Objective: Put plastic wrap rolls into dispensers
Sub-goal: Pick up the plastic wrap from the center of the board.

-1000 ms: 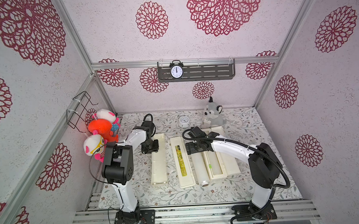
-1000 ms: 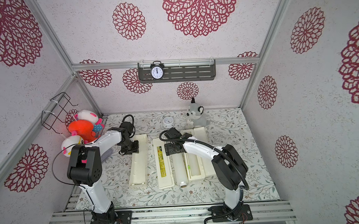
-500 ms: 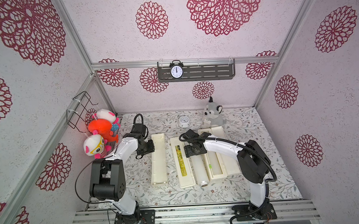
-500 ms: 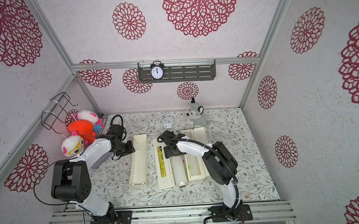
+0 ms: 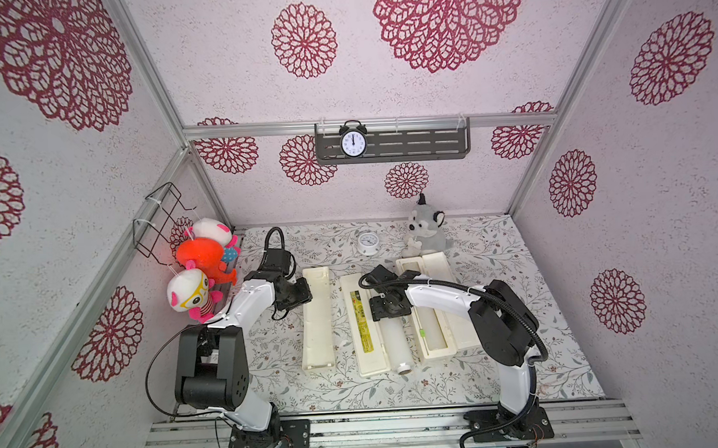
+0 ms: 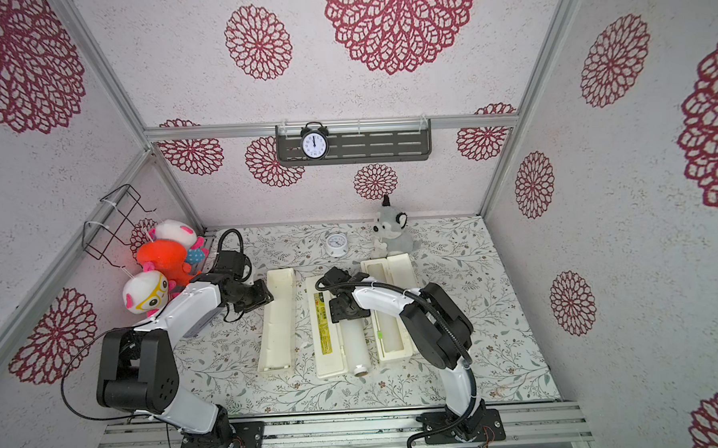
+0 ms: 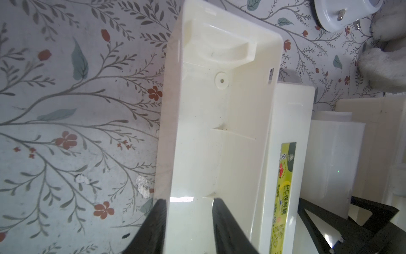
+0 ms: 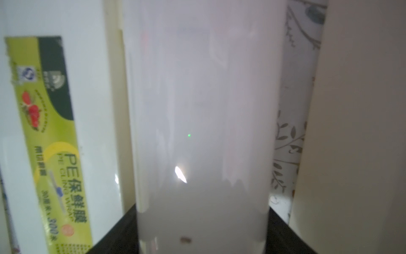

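Right end effector (image 8: 203,231) has narrowed onto the roll (image 8: 202,123) — left end effector (image 7: 189,222) is part open over the tray wall (image 7: 175,132).

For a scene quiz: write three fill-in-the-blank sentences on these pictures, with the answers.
1. The right gripper straddles the ___ lying beside the labelled lid.
2. The left gripper straddles a wall of the ___ tray.
3. The black clock stands on the wall ___.

Missing words: roll; empty; shelf.
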